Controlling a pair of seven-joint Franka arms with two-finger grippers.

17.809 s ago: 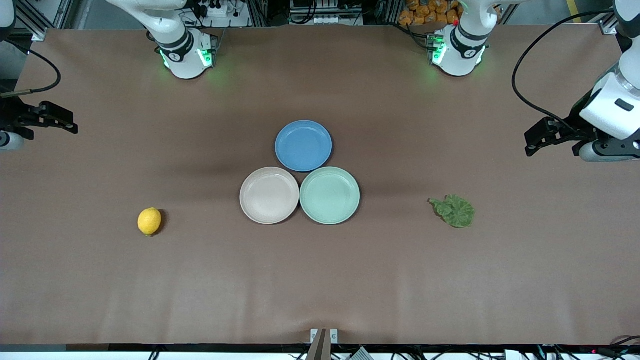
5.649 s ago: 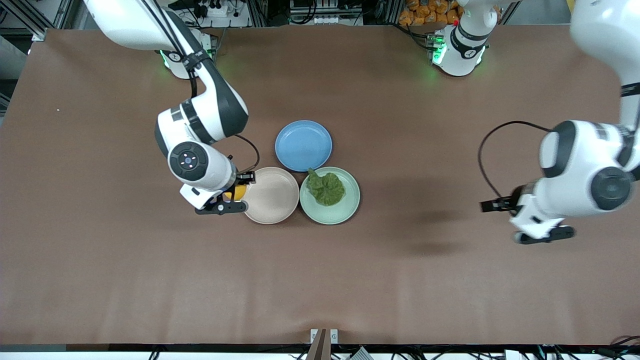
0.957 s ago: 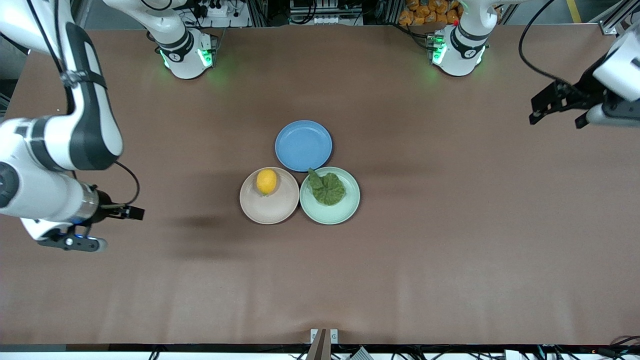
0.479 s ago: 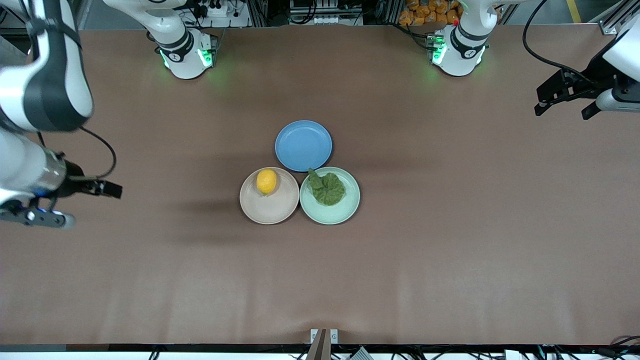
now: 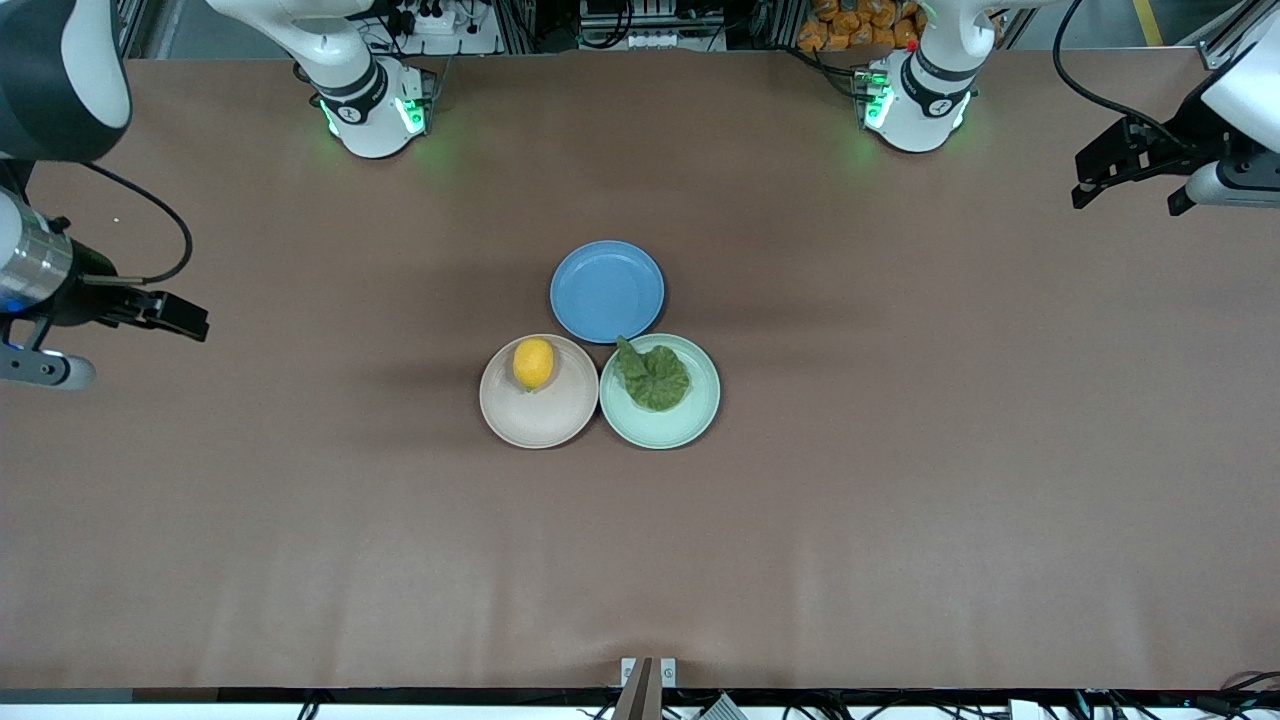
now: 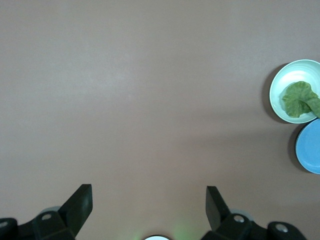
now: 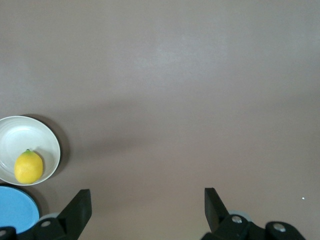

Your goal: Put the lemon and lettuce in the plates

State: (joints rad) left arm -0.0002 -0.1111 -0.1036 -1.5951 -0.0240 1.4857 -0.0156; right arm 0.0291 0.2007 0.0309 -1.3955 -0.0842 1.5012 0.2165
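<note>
The lemon [image 5: 533, 362] lies in the beige-pink plate [image 5: 545, 415], near its rim toward the blue plate. The lettuce [image 5: 653, 375] lies in the mint green plate [image 5: 662, 428] beside it. My right gripper [image 5: 135, 348] is open and empty over the bare table at the right arm's end. My left gripper [image 5: 1130, 198] is open and empty over the left arm's end. The right wrist view shows its open gripper [image 7: 147, 200], the lemon [image 7: 28, 166] and its plate [image 7: 15, 132]. The left wrist view shows its open gripper [image 6: 149, 199], the lettuce [image 6: 299, 99] and its plate [image 6: 281, 82].
A blue plate [image 5: 607, 291] holding nothing touches both other plates, farther from the front camera. It also shows in the left wrist view [image 6: 310, 147] and the right wrist view [image 7: 15, 211]. Brown table surface [image 5: 900, 520] spreads all around the three plates.
My right arm has pulled back toward its end of the table, away from the plates. My left gripper has shifted slightly. The lemon and lettuce have moved from the bare table into their plates.
</note>
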